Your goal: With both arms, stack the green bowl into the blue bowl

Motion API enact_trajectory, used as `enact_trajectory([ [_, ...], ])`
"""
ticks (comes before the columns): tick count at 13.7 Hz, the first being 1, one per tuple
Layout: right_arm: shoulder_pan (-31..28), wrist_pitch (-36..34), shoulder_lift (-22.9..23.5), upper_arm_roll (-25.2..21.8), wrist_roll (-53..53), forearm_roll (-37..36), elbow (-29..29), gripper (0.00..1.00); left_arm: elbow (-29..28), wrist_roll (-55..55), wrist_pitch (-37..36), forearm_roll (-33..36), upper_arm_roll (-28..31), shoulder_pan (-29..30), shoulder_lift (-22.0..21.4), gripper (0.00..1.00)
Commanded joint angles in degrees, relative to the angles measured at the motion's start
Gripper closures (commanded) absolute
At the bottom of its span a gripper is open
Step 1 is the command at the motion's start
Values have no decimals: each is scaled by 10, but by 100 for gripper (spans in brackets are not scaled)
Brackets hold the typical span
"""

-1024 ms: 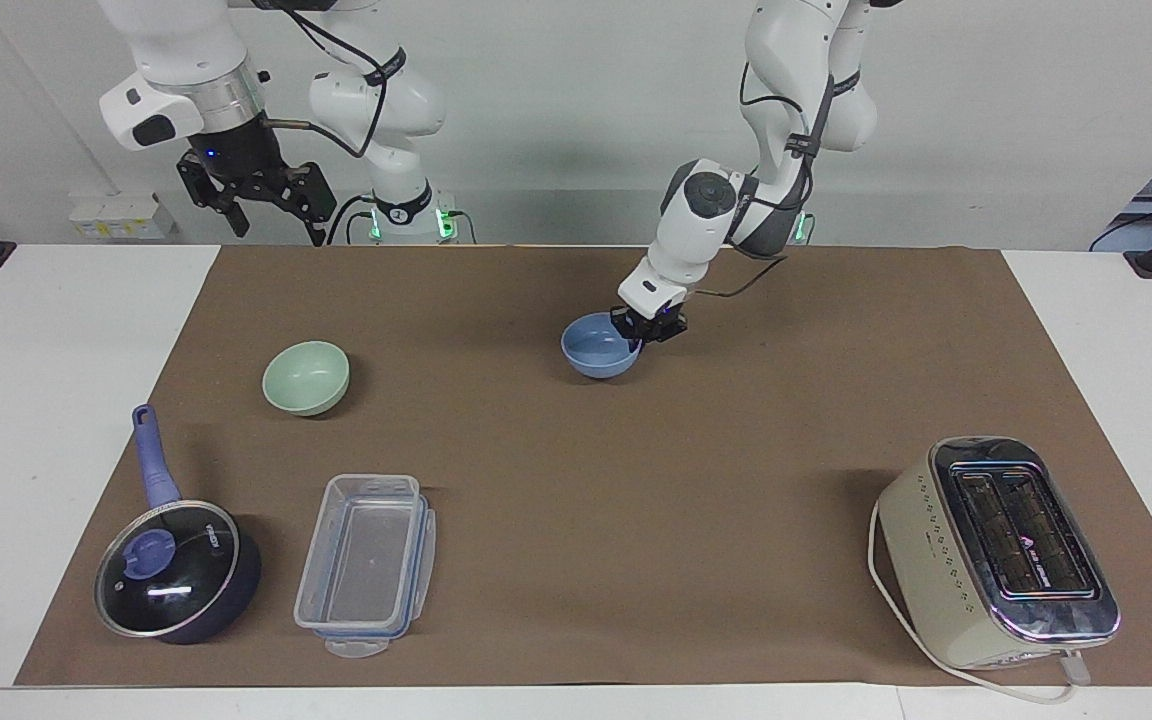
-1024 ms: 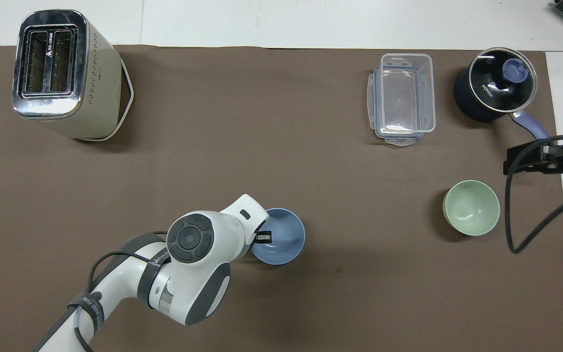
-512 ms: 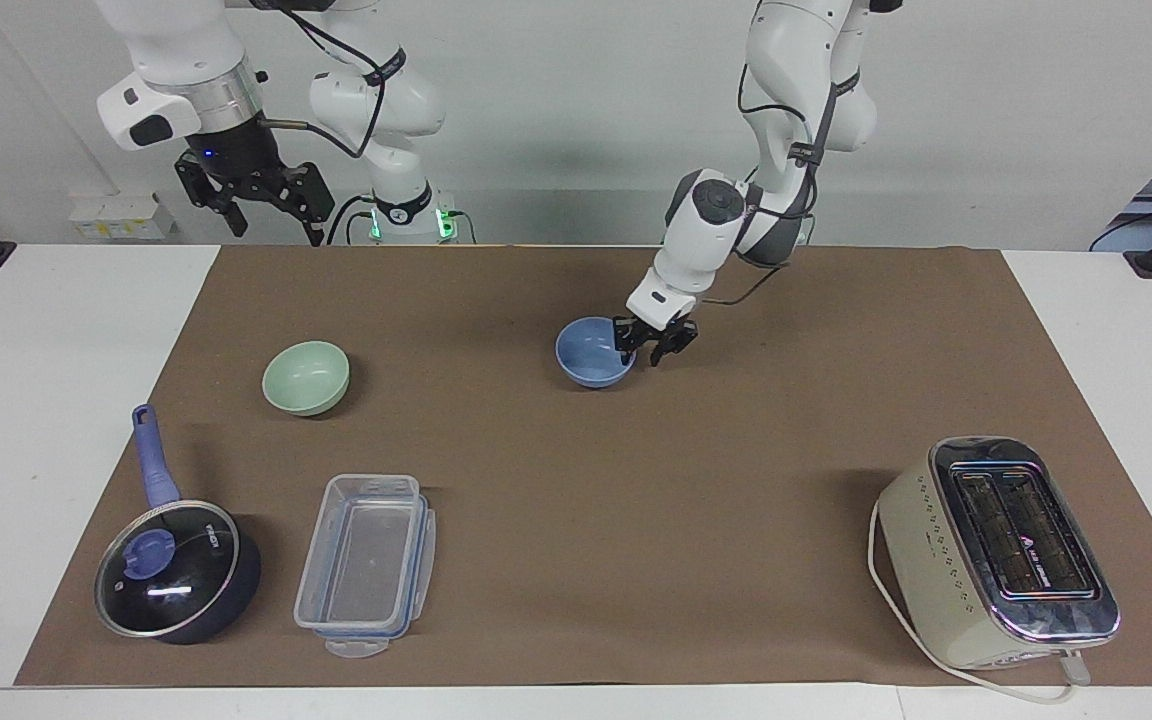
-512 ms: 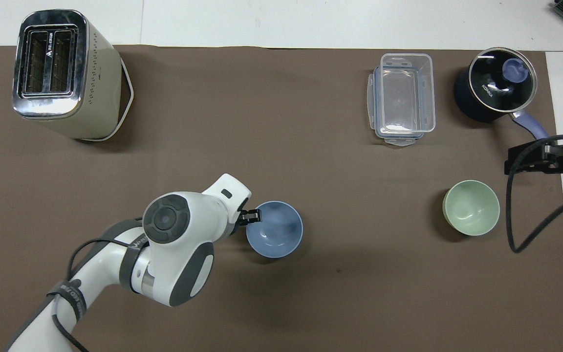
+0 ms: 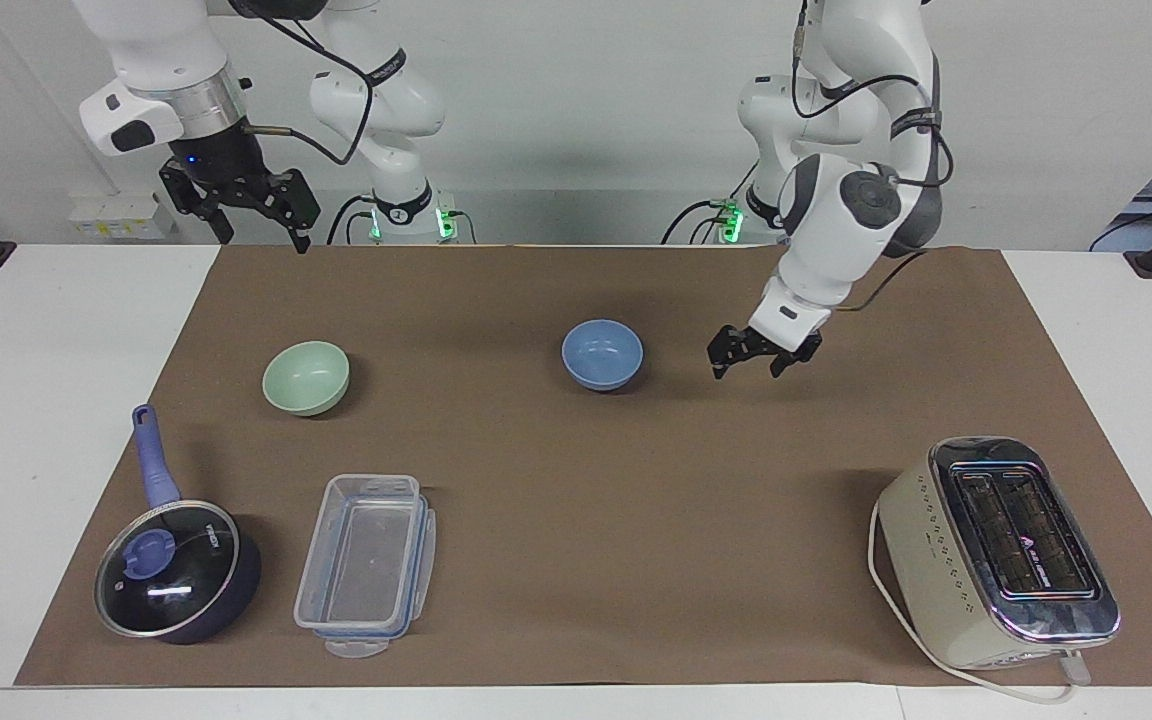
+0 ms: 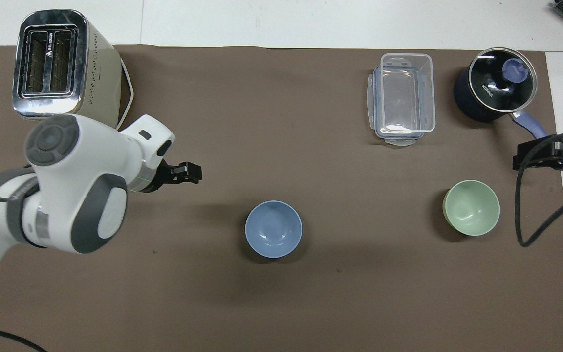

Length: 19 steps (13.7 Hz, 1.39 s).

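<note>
We see the left gripper [image 5: 747, 365] spread wide, empty, beside the blue bowl [image 5: 602, 354]; the right gripper [image 5: 251, 215] hangs wide, raised.

matt brown paper-like mat [image 5: 576, 520] over a smooth white table [image 5: 46, 400]. green bowl [image 5: 306, 377] and blue bowl [image 5: 602, 354]: smooth, plain, faintly glossy. food container [image 5: 366, 565]: clear plastic. saucepan [image 5: 176, 570]: dark glossy body, glass lid with metal rim, blue plastic-looking handle. toaster [image 5: 996, 550]: cream matt sides, polished chrome top. arms: glossy white shells, black matt grippers.
</note>
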Motion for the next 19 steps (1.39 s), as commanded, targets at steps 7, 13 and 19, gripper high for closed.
enact_trajectory([
  [7, -68, 99, -37, 0, -111, 14, -137, 0, 223, 130, -274, 123, -4, 102, 1, 0],
  [13, -117, 260, -30, -1, -193, 15, -307, 0, 237, 124, -299, 107, -2, 109, -13, 0],
  [19, -136, 405, 26, -1, -231, 21, -393, 0, 237, 126, -300, 108, -2, 114, -13, 0],
])
